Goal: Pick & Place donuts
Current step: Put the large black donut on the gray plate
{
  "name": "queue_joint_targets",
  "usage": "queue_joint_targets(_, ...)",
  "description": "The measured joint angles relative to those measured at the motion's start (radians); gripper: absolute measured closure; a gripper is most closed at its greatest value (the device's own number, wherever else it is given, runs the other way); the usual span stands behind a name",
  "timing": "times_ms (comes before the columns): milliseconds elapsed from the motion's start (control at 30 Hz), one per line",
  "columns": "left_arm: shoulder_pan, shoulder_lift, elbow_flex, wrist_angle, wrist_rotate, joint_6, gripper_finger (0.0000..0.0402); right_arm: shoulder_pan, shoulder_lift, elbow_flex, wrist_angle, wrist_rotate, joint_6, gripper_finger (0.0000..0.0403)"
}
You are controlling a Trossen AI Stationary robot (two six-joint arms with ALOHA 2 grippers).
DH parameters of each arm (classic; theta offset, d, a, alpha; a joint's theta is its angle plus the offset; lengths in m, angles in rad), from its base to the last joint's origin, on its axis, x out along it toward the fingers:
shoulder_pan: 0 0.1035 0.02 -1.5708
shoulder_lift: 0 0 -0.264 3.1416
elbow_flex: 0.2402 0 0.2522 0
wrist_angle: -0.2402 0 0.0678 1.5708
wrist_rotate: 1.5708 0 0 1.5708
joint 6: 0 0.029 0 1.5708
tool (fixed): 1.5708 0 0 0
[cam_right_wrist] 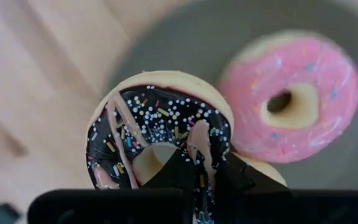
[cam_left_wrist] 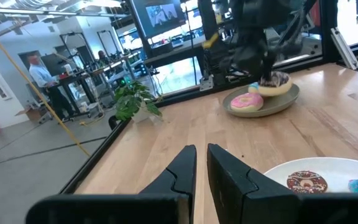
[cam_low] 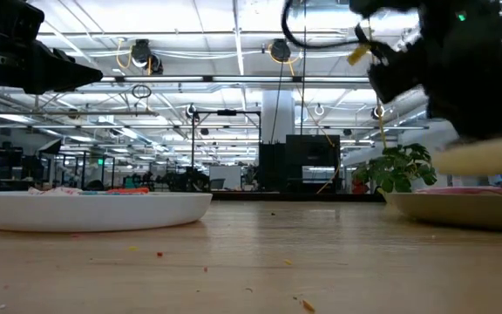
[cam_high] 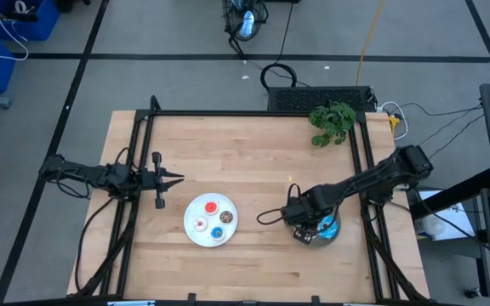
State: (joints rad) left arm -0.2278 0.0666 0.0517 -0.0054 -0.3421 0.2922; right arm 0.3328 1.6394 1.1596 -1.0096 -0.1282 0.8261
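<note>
The wooden table (cam_high: 253,170) carries 2 plates. The grey plate (cam_right_wrist: 185,37) sits right under the right claw (cam_right_wrist: 194,177), which is clamped on the chocolate donut (cam_right_wrist: 160,130); the white plate (cam_high: 192,229) lies leftward, near the slightly open, idle left claw (cam_high: 177,178).

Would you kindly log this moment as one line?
right end effector: shut on chocolate donut, over grey plate | left end effector: slightly open, idle

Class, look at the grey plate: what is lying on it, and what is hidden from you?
On the grey plate lies a pink donut. The right pincer grips a chocolate sprinkled donut above it. That donut and the pincer cover whatever lies beneath them.
</note>
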Motion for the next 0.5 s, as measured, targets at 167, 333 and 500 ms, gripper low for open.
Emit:
queue_joint_targets(167, 0.000, 0.000, 0.000, 0.000, 0.000, 0.000, 0.0355, 0.003, 0.000, -0.087, 0.114, 0.001, 0.003, 0.0385)
queue_joint_targets(333, 0.000, 0.000, 0.000, 0.001, 0.000, -0.001, 0.0355, 0.003, 0.000, -0.128, 0.128, 0.054, 0.004, 0.0385)
queue_joint_targets(500, 0.000, 0.000, 0.000, 0.001, 0.000, -0.002, 0.0355, 0.004, 0.000, -0.133, 0.141, 0.061, 0.001, 0.0378)
